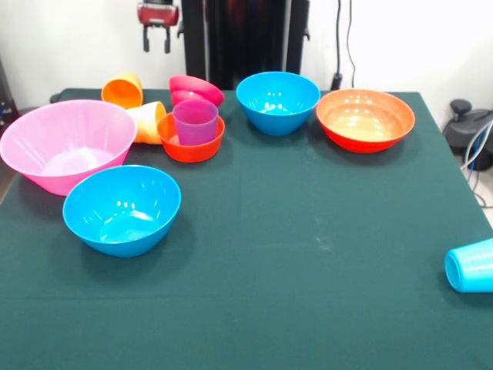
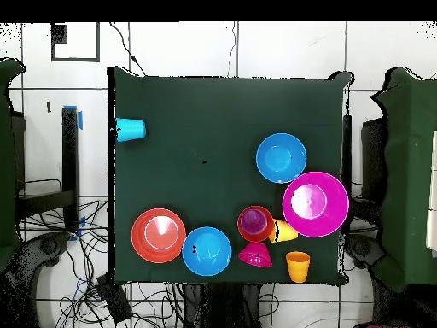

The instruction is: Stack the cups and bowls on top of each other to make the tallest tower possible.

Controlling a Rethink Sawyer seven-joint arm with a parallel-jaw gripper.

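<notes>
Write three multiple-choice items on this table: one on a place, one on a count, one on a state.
1. Where does the purple cup stand?
A. In the small orange bowl
B. In the pink bowl
C. On the bare cloth

2. How many blue bowls are there?
A. One
B. Two
C. Three

3. How does the light blue cup lie?
A. Upright
B. Upside down
C. On its side

Key: 1 A, its base sits inside that bowl. 2 B, one near, one far. 3 C, its side rests on the cloth at the table edge.
</notes>
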